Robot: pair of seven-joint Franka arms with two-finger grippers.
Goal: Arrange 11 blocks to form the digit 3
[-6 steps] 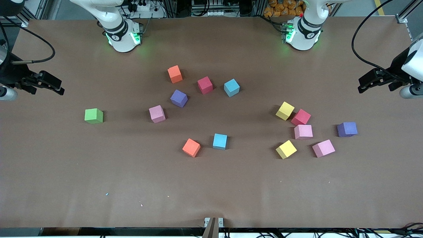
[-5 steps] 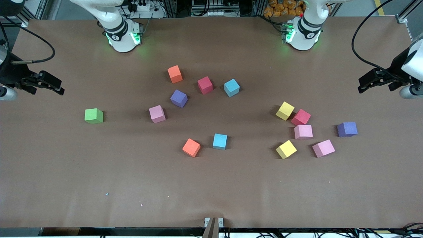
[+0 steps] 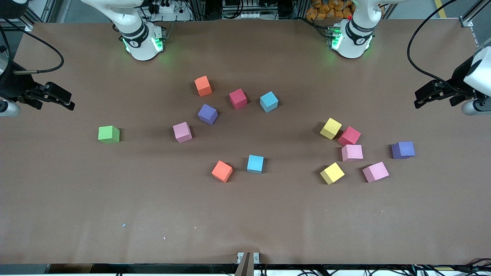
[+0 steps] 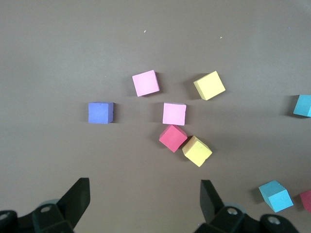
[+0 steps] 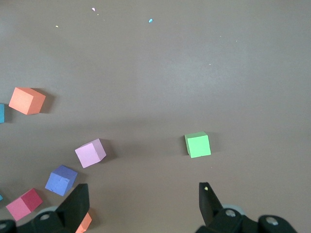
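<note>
Big brown table (image 3: 245,214) and two arms, and hardly anything has changed in the last half second: the left arm has edged inward a hair at its own end of the table, the right arm is waiting, and not one cube has shifted. The left gripper (image 3: 422,99) hangs over bare table at the left arm's end, claws spread wide and empty; its wrist view looks down between those open claws (image 4: 143,187) at the nearest cluster. The right gripper (image 3: 65,100) hovers over the right arm's end, equally wide open and holding nothing. So no digit has been started and every block is loose on the table. Nearest the left arm, a yellow block (image 3: 330,128) touches a red block (image 3: 349,135), with a pink block (image 3: 352,152) just beside them, then a second yellow block (image 3: 332,173), a second pink block (image 3: 375,171) and a purple block (image 3: 403,150) set apart. Mid-table sit an orange block (image 3: 203,86), a second red block (image 3: 238,98), a light blue block (image 3: 269,101), a second purple block (image 3: 207,114), a third pink block (image 3: 182,132), and nearer the camera a second orange block (image 3: 222,171) and a second light blue block (image 3: 255,163). The green cube (image 3: 109,134) sits alone toward the right arm's end. I'd guess that small drift opens a reach for the cluster.
</note>
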